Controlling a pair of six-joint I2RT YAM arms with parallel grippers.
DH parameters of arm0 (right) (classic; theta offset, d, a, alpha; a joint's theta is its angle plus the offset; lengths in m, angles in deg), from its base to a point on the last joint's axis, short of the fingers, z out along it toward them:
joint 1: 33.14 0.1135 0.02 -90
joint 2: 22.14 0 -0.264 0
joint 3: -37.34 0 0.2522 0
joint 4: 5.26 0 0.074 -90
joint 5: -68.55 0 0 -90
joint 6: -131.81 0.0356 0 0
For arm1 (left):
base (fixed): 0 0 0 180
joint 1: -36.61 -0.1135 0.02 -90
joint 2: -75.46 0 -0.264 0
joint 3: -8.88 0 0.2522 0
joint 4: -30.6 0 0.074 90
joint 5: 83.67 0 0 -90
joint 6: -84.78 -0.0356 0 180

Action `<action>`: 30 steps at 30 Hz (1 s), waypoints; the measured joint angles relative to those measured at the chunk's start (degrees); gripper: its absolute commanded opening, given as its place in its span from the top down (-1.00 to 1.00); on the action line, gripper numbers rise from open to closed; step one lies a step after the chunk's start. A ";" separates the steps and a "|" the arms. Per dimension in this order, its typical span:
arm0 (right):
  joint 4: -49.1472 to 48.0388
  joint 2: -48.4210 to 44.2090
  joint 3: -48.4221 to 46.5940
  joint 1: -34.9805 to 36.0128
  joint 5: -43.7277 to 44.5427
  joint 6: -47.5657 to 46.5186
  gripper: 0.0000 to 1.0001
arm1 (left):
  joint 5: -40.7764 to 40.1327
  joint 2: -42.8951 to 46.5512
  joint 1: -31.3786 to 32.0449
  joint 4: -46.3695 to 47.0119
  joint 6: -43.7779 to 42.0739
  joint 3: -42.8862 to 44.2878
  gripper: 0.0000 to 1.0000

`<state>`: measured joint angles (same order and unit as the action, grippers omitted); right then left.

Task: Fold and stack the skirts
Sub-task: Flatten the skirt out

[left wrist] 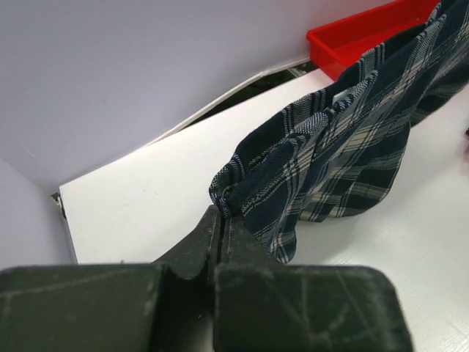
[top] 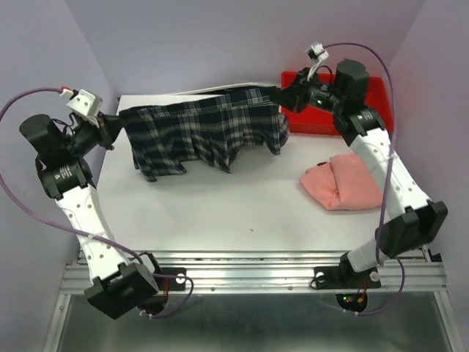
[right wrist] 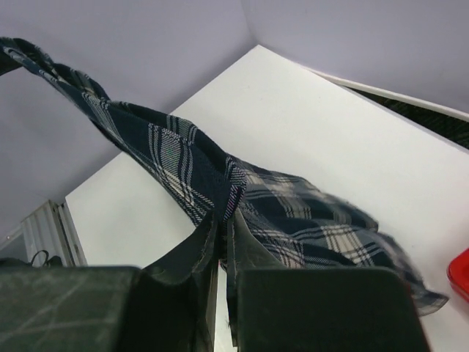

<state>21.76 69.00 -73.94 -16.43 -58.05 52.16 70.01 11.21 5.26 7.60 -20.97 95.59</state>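
Plaid skirt (top: pixel 205 132) is off the desk (top: pixel 220 220), stretched sideways between both claws along the far edge. Left claw (left wrist: pixel 222 214) is pinched shut on the skirt's left top corner, at the waistband end, jaws nearly together with only the fabric edge between them. Right claw (right wrist: pixel 222 218) is likewise clamped shut on the opposite top corner, near the far-right corner of the desk. The top edge runs fairly taut from claw to claw, about level on both sides. Pleats hang down, with the hem fanning out lower and wider at the left end. Can't tell whether the hem touches the desk surface. Pink skirt (top: pixel 341 183) is folded into a compact bundle lying on the desk by the right edge, about mid-depth, well apart from the plaid one. Red tray (top: pixel 374 99) sits at the far-right corner, behind the right claw.
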 measured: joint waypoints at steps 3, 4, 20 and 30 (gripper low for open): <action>1.27 -6.82 4.61 0.00 2.10 0.15 0.99 | 0.13 3.28 -0.22 -7.17 -2.45 2.14 1.00; 1.79 -8.83 5.68 0.04 2.54 0.15 0.99 | 0.24 3.80 -0.26 -10.84 -4.83 3.76 1.00; 4.63 14.08 -2.58 1.09 10.64 -3.78 0.99 | -16.39 -10.60 11.45 -21.68 -4.70 11.26 0.89; 11.80 47.28 -28.72 0.85 20.90 -7.78 -0.74 | -37.99 -53.40 13.57 -15.26 0.76 28.15 -0.78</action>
<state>33.56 116.27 -102.66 -15.57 -37.16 44.38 32.02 -42.18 18.83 -7.65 -20.20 123.74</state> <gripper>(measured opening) 0.845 0.563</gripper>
